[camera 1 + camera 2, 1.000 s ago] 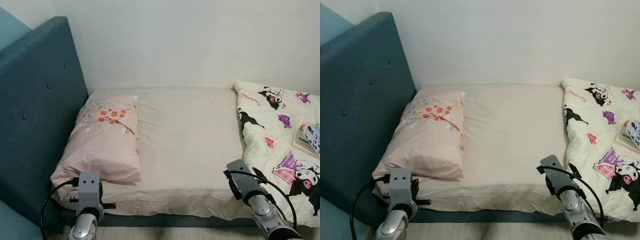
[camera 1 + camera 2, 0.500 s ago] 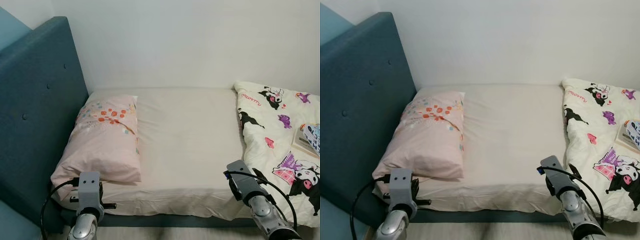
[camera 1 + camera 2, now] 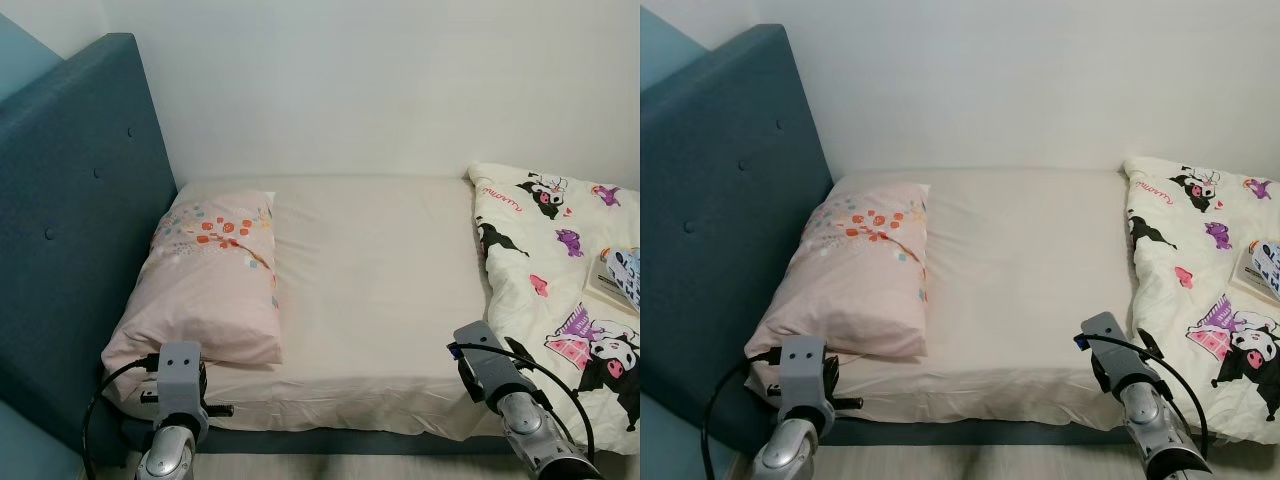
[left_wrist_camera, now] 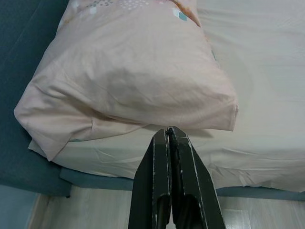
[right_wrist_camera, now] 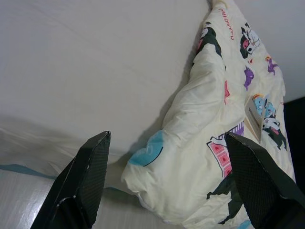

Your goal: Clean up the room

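Claws hover by bed: left claw (image 4: 170, 136) closed, right claw (image 5: 167, 179) spread.

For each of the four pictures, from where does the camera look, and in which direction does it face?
Left eye view: on the head, facing forward and down at the bed; both silver arms show low.
Right eye view: beside it, same scene, slightly shifted.
Left wrist view: on the left arm, looking along the shut left tool at the pink pillow.
Right wrist view: on the right arm, looking between the open fingers of the right tool at the cartoon-print duvet.
Shared: pillow and duvet also show in both eye views.
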